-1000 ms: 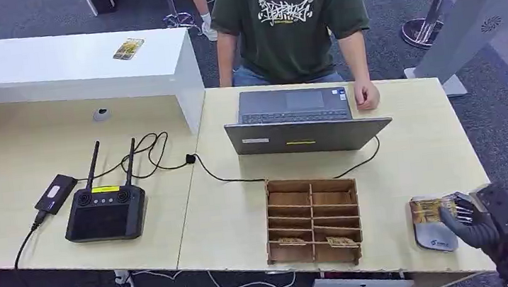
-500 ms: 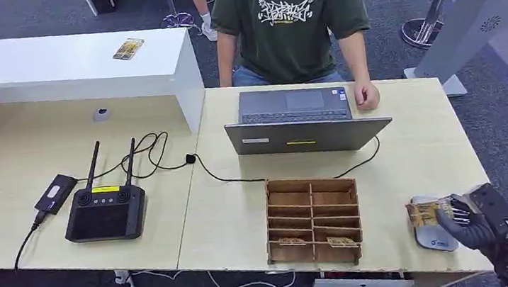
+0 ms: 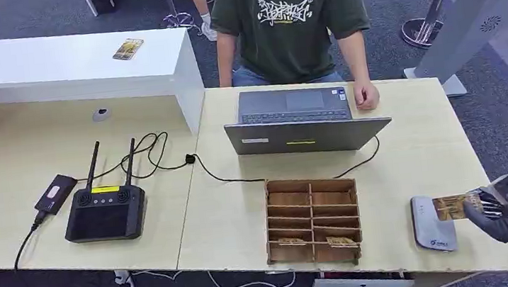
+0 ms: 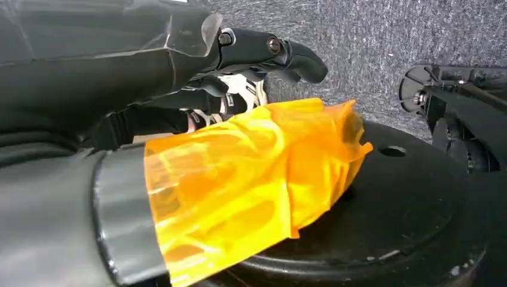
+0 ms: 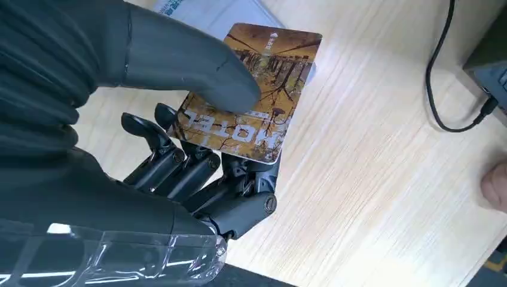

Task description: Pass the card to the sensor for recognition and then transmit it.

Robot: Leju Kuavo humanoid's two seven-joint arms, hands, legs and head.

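Since a second ago the right hand (image 3: 502, 208) has drawn back toward the table's right edge, carrying the card (image 3: 453, 206) off the grey sensor (image 3: 431, 223) so it now overhangs only the sensor's right side. The card is pinched flat, thumb (image 5: 179, 63) on top and fingers (image 5: 197, 170) beneath. The left hand (image 4: 263, 51) hangs open and empty.

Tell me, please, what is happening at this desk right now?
The robot's right hand holds a brown-and-gold hotel key card pinched under its thumb, at the right-hand edge of the flat light-grey card sensor near the front right corner of the pale wooden desk. A person in a dark green T-shirt sits opposite behind a grey laptop. A wooden compartment box with a few cards in it stands beside the sensor.
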